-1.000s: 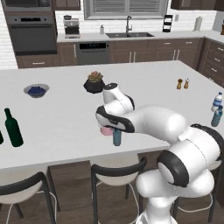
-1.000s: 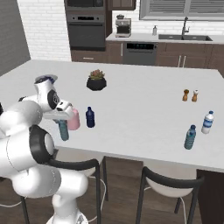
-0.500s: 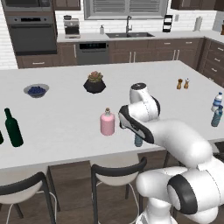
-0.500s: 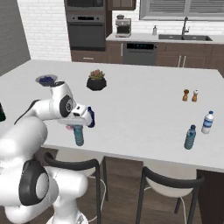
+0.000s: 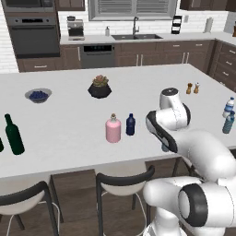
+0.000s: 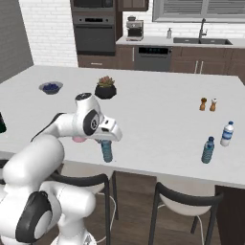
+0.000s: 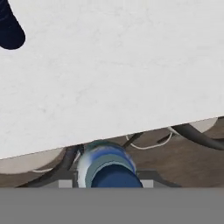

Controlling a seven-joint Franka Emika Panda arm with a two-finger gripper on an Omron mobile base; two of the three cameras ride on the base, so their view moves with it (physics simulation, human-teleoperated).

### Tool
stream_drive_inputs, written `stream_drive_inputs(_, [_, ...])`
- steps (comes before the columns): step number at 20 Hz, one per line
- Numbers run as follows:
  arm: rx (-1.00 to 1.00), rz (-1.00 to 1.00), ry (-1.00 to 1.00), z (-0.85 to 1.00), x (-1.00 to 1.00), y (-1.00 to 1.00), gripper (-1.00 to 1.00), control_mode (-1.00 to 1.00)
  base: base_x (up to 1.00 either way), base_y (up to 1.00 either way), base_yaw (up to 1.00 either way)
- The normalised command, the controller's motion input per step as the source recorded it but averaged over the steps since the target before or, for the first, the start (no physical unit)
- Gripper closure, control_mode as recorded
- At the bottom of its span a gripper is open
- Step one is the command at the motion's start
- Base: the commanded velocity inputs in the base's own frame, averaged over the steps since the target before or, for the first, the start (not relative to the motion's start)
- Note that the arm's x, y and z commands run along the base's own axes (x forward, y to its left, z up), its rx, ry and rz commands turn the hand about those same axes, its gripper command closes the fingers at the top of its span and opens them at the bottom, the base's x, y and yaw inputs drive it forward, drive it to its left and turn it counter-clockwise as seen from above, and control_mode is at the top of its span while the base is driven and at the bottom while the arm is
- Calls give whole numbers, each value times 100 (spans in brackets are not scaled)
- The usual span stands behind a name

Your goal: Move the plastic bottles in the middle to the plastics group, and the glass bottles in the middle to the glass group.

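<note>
One white island counter (image 5: 69, 124) before dark cabinets (image 5: 152, 53); end effector (image 6: 106, 143) clamped on teal bottle (image 6: 107, 152).

Lying open between the navy bottle (image 5: 130, 124) and the plastics group (image 6: 216, 142): wide bare counter (image 6: 162, 115). Standing further back, well apart: salt and pepper shakers (image 6: 208, 104).

The arm's white links hid most of the teal bottle (image 5: 164, 147) and its grasp. The navy bottle (image 7: 9, 27) was cut by the hand view's edge. In the right base view, the pink bottle (image 6: 78, 139) showed only as a sliver.
</note>
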Motion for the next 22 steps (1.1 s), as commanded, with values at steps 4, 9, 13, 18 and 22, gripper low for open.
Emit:
stream_drive_inputs(4, [-10,-17,0,8,25,-76,100,-100,0,0,0])
stream_drive_inputs(9, [-13,-19,0,10,26,-80,100,-100,0,0,0])
stream_drive_inputs(13, [-13,-20,0,7,24,-72,100,-100,0,0,0])
stream_drive_inputs(18, [-11,-19,0,6,22,-75,100,-100,0,0,0])
stream_drive_inputs(22, [-4,-14,0,7,22,-80,100,-100,0,0,0])
